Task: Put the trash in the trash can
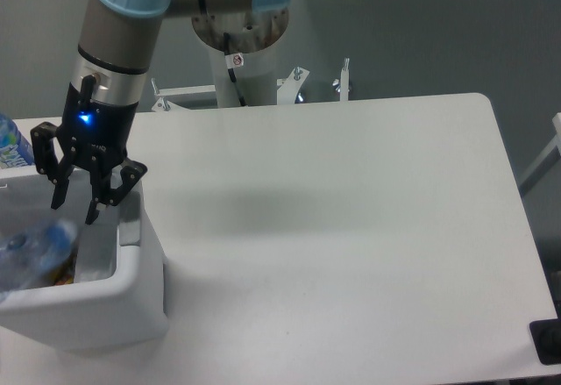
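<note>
A clear crushed plastic bottle (28,250), a piece of the trash, is falling, blurred, into the trash can (96,295). The trash can is a large white bin at the table's front left corner, with a raised tab (130,216) on its right rim. My gripper (74,208) hangs just above the can's back right part, up and to the right of the bottle. Its fingers (91,213) are spread apart and nothing is between them.
A blue-labelled bottle (12,145) stands at the left edge behind the can. Some brownish scrap (61,275) shows at the can's bottom. The arm's base column (241,43) rises behind the table's back edge.
</note>
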